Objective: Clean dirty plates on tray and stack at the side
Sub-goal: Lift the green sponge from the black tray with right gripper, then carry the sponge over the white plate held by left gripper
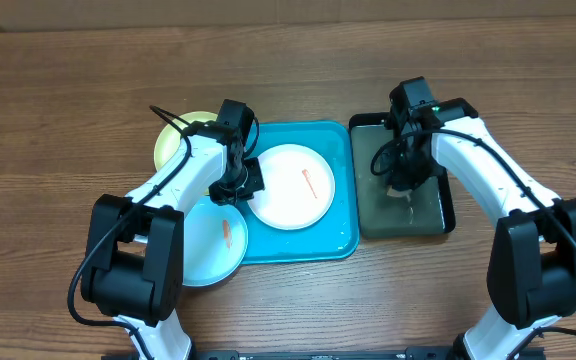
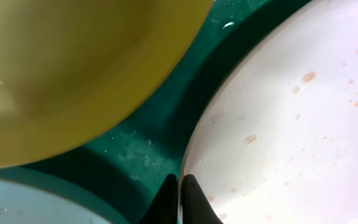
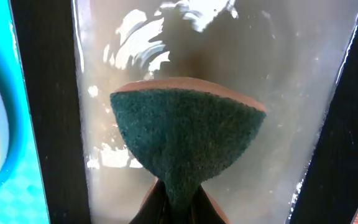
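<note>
The white plate (image 1: 290, 187) with an orange smear lies in the turquoise tray (image 1: 340, 240). My left gripper (image 1: 240, 183) is shut on the white plate's left rim (image 2: 291, 124), the fingertips (image 2: 180, 183) pinching its edge. The yellow-green plate (image 1: 173, 145) sits at the tray's back left, partly under the left arm. The light blue plate (image 1: 208, 245), also smeared, overlaps the tray's front left corner. My right gripper (image 1: 405, 185) is shut on a green sponge (image 3: 185, 137) held over the water in the black tray (image 1: 443, 215).
The black tray stands right beside the turquoise tray's right edge; its dark walls (image 3: 42, 93) frame the cloudy water. Bare wooden table (image 1: 68, 90) surrounds both trays. In the left wrist view the yellow-green plate (image 2: 73, 68) hangs close above the tray floor (image 2: 148, 137).
</note>
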Robot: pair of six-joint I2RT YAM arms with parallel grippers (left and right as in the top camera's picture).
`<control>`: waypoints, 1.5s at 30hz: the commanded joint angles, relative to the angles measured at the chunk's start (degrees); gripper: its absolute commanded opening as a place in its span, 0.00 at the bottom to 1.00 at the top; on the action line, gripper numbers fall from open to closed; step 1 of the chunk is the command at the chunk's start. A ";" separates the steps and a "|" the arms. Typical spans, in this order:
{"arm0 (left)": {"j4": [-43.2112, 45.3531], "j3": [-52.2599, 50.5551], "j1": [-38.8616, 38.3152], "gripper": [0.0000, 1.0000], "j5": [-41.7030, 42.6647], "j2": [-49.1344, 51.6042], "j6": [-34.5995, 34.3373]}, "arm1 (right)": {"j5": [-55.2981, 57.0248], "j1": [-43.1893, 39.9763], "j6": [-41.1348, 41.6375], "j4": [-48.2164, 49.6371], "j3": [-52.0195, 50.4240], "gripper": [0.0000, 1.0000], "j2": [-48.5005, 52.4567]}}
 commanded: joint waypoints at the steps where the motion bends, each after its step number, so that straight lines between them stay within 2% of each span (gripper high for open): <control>1: -0.55 1.07 0.35 0.04 0.17 0.28 -0.57 | 1.25 -0.09 -0.68 -0.28 1.97 0.04 -0.26; 21: -0.83 1.07 0.33 0.04 0.17 0.28 -0.15 | 1.14 -0.37 -2.08 -1.44 2.19 0.04 -0.26; 27: -0.74 1.07 0.24 0.04 -0.11 0.28 -0.13 | 1.16 -0.35 -3.08 -6.10 7.15 0.04 -0.26; 32: -0.74 1.07 0.24 0.04 -0.22 0.28 -0.17 | 0.85 -0.24 1.53 -11.21 14.08 0.04 -0.26; 35: -0.70 1.07 0.24 0.04 -0.22 0.28 -0.20 | -3.04 0.35 2.38 -13.77 17.46 0.04 -0.26; 39: -0.68 1.07 0.24 0.04 -0.22 0.28 -0.17 | -10.23 2.14 3.41 -13.16 18.84 0.04 -0.26; 45: -0.68 1.07 0.24 0.04 -0.20 0.28 -0.22 | -10.27 7.76 6.91 -10.16 18.73 0.04 -0.24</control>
